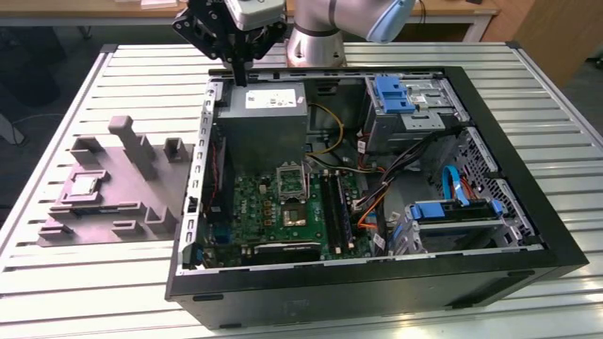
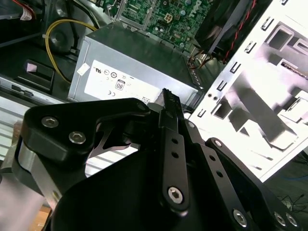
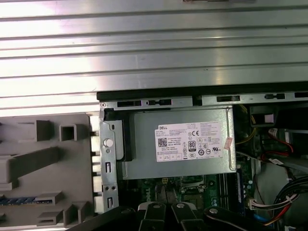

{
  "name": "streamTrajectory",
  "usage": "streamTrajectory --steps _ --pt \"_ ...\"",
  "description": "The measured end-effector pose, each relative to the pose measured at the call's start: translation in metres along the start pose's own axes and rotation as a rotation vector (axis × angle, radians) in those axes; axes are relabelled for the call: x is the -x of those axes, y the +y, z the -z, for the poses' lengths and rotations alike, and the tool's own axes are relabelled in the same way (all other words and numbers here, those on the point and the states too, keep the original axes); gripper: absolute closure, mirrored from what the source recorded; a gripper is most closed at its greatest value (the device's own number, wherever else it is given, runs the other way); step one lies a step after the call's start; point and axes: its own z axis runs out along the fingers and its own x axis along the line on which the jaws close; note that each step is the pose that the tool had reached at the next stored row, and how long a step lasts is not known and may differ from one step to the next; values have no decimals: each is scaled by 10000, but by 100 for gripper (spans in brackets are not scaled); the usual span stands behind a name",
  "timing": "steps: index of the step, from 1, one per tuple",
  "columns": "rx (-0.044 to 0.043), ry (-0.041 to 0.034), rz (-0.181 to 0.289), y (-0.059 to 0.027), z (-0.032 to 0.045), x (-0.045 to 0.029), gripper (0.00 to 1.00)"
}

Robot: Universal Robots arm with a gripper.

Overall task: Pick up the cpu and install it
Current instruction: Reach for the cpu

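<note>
Exterior view has my gripper (image 1: 242, 75) hanging above the far rim of the open computer case (image 1: 551, 233), over the back corner of the grey power supply (image 1: 267, 120). Its fingers look drawn close together with nothing between them; in the second wrist view the gripper (image 2: 169, 97) tapers to one narrow black tip over the supply's labelled face. I see free air all round the tip, and it touches nothing.

Below it, the case's perforated metal side wall (image 1: 200, 176) stands as a thin upright edge between the inside of the case and the grey moulded tray (image 1: 113, 219), which sits just beside the case on the slatted counter (image 1: 94, 296). The cpu (image 1: 83, 186) lies flat in a square recess of that tray, well apart from the gripper, with raised blocks around it. Inside the case, the metal-framed socket (image 1: 296, 213) sits on the green board, hemmed by the power supply on one side and cables on another.
</note>
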Motion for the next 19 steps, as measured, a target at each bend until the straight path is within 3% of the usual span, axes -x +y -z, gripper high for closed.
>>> streamTrajectory --steps 19 --pt "0 1 -1 -5 -4 -60 89"
